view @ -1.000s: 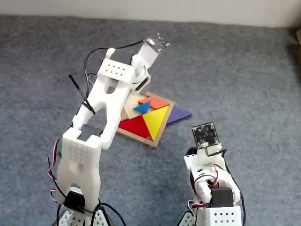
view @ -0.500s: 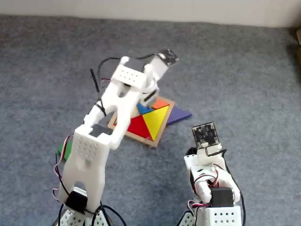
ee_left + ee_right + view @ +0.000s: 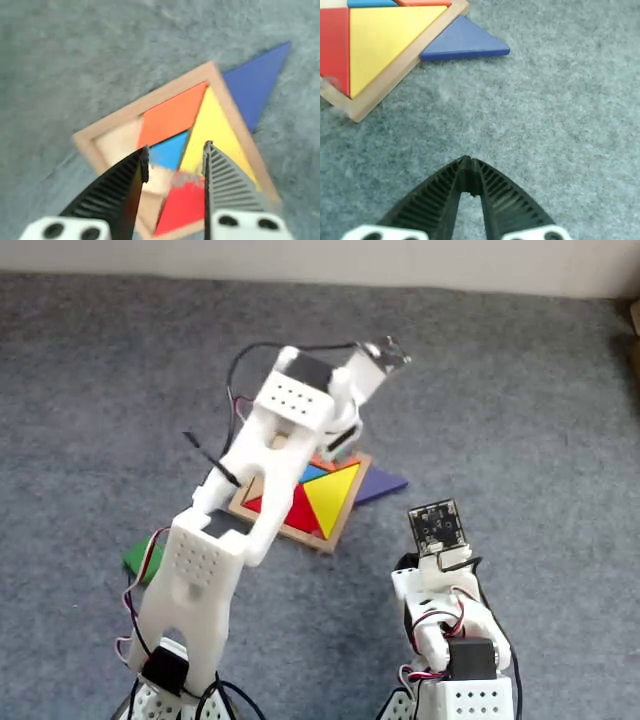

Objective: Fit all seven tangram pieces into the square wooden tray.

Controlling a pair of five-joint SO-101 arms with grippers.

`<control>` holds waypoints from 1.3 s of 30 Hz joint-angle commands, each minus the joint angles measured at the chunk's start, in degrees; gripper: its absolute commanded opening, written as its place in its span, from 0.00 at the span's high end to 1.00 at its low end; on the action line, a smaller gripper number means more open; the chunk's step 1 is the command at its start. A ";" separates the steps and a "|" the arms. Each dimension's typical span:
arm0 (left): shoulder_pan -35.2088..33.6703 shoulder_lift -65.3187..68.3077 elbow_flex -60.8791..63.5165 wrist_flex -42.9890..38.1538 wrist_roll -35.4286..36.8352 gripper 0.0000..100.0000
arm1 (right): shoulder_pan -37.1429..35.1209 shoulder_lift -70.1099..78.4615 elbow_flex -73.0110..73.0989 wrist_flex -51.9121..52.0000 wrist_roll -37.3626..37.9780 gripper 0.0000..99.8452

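Dark blue triangle [image 3: 462, 42] flat on carpet outside square wooden tray [image 3: 400, 70], one edge against rim, on side facing right arm. Long edge runs outward from tray; sharp tip points away from it.

Tray holds orange piece [image 3: 172, 112], light blue piece [image 3: 165, 154], yellow piece [image 3: 215, 130], red piece [image 3: 182, 205]; some bare wood left.

Left gripper [image 3: 175, 150] hovers over tray, jaws apart, empty; likely nearer claw to triangle.

Right gripper [image 3: 468, 165] low over carpet, jaws together, triangle ahead, well apart.

Green piece [image 3: 140, 558] on carpet near left arm base, well apart from tray.
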 commanded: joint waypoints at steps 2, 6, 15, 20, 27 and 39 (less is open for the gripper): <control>-5.93 -1.36 -9.45 5.54 0.79 0.81 | 0.66 -0.75 6.29 -0.04 -0.35 0.99; -12.79 -4.18 -8.57 5.63 0.88 0.81 | 0.66 -0.75 6.29 -0.04 -0.35 0.99; -25.27 -25.01 13.23 5.63 4.40 0.81 | 0.66 -0.75 6.29 -0.04 -0.35 0.99; -33.01 -37.05 28.09 5.45 4.40 0.81 | 0.66 -0.75 6.29 -0.04 -0.35 0.99; -43.74 -45.14 45.23 5.36 3.96 0.77 | 0.66 -0.75 6.29 -0.04 -0.35 0.99; -47.16 -45.05 72.13 -9.85 3.16 0.69 | 0.66 -0.75 6.29 -0.04 -0.35 0.99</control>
